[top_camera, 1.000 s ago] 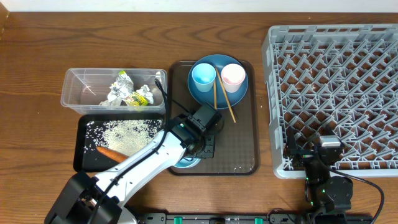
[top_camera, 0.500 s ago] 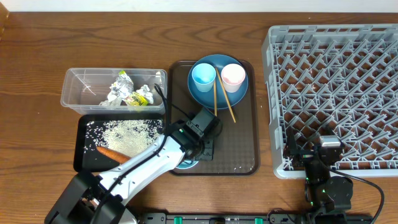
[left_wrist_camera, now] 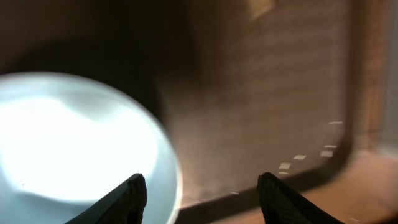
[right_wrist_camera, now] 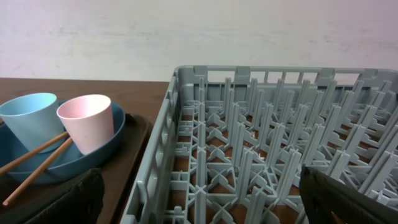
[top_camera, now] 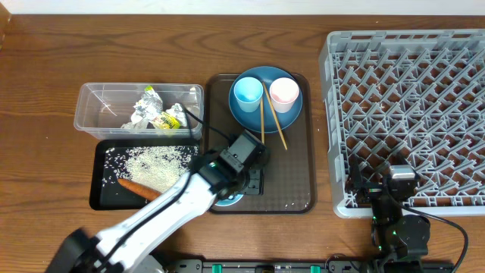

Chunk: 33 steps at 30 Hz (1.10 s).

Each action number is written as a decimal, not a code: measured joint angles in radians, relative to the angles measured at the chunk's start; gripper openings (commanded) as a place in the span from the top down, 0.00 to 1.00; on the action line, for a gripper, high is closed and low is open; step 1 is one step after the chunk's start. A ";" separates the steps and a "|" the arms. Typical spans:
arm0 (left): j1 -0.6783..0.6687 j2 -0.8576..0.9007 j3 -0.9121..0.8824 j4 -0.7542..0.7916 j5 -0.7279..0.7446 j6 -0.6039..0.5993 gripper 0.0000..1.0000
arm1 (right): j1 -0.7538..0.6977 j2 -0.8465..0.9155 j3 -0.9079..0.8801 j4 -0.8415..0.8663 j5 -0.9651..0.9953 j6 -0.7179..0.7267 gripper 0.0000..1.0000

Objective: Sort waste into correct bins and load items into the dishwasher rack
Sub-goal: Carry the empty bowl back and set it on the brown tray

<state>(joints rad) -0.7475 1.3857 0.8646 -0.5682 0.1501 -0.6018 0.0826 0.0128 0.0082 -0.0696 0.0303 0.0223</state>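
Observation:
My left gripper hangs low over the near end of the brown serving tray, jaws open. The rim of the pale blue bowl runs between its fingers without touching them; in the overhead view the arm covers most of the bowl. On the dark blue plate stand a light blue cup and a pink cup, with chopsticks leaning across. My right gripper is open and empty over the front edge of the dishwasher rack.
The clear tub holds crumpled tissue and a yellow-green wrapper. The black tray below it holds rice and a carrot.
My left gripper's jaws have stayed open over the bowl, which stays on the serving tray. The right arm has not moved.

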 measured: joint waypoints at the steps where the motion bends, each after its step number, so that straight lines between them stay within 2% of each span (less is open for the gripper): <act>1: 0.000 -0.027 0.004 -0.001 0.000 0.002 0.39 | 0.000 0.000 0.000 0.000 0.000 0.000 0.01; 10: 0.000 -0.183 0.013 -0.029 0.000 0.095 0.33 | 0.000 0.000 0.000 0.000 0.000 0.000 0.01; 14: 0.000 -0.191 0.013 -0.030 -0.004 0.114 0.32 | 0.000 0.000 0.000 0.000 0.000 0.000 0.01; 24: 0.000 -0.191 0.013 -0.024 -0.081 0.132 0.22 | 0.000 0.000 0.000 0.000 0.000 0.000 0.01; 26: 0.000 -0.191 0.013 -0.019 -0.088 0.137 0.12 | 0.000 0.000 0.000 0.000 0.000 0.000 0.01; 33: 0.000 -0.191 0.013 -0.014 -0.100 0.135 0.07 | 0.000 0.000 0.000 0.000 0.000 0.000 0.01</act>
<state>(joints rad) -0.7479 1.1950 0.8780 -0.5823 0.0498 -0.4664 0.0826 0.0128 0.0082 -0.0696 0.0303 0.0223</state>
